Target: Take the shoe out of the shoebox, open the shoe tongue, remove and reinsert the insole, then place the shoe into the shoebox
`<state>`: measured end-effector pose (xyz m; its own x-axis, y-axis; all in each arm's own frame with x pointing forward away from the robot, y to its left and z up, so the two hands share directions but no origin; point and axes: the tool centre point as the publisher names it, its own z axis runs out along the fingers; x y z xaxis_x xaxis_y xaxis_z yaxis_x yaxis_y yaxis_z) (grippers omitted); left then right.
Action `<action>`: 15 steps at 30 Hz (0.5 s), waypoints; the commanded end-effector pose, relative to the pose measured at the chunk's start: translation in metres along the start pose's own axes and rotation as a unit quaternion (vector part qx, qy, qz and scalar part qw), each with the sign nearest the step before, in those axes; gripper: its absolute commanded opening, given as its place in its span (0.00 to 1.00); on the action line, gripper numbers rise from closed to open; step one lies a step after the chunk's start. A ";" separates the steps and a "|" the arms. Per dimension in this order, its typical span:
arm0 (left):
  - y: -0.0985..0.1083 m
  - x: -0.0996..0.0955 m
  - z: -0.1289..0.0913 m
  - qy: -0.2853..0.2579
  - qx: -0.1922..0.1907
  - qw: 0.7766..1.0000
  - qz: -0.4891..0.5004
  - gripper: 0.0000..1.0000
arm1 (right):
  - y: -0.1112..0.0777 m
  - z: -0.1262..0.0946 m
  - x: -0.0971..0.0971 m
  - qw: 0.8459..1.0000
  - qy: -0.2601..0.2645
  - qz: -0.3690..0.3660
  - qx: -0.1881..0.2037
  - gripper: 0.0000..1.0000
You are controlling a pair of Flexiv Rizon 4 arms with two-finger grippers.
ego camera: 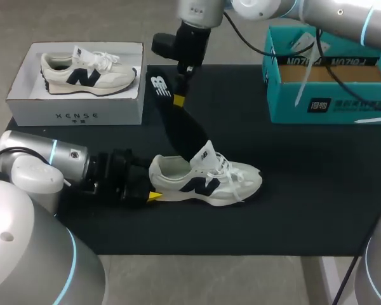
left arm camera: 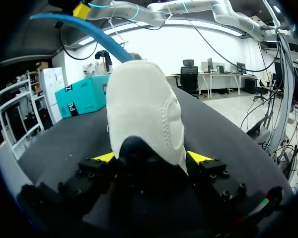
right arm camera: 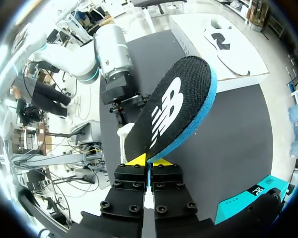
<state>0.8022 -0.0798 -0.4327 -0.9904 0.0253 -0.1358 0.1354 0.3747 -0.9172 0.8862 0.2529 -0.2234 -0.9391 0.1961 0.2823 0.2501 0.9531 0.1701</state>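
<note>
My left claw (left arm camera: 151,158) grips the heel of the shoe (ego camera: 206,183), and my right claw (right arm camera: 149,160) pinches the insole (right arm camera: 174,106), its lower end at the shoe's opening.

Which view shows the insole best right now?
Right wrist view: the insole fills it, top face and blue edge clear. Head view shows it slanting toward the shoe; left wrist catches only its blue edge.
</note>
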 end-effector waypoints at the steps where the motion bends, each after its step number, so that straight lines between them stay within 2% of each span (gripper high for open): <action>1: 0.003 0.001 0.004 -0.001 -0.001 1.000 0.000 0.00 | -0.001 0.002 0.001 1.000 -0.001 0.000 -0.001 0.00; 14: 0.003 0.001 0.004 -0.001 -0.001 1.000 0.000 0.00 | -0.001 0.002 0.001 1.000 -0.001 0.000 -0.001 0.00; 15: 0.003 0.001 0.004 -0.001 -0.001 1.000 0.000 0.00 | -0.006 0.000 0.008 1.000 0.005 0.023 -0.010 0.00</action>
<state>0.8022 -0.0799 -0.4326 -0.9904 0.0253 -0.1359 0.1354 0.3746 -0.9172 0.8843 0.2535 -0.2249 -0.9374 0.1992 0.2857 0.2544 0.9519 0.1706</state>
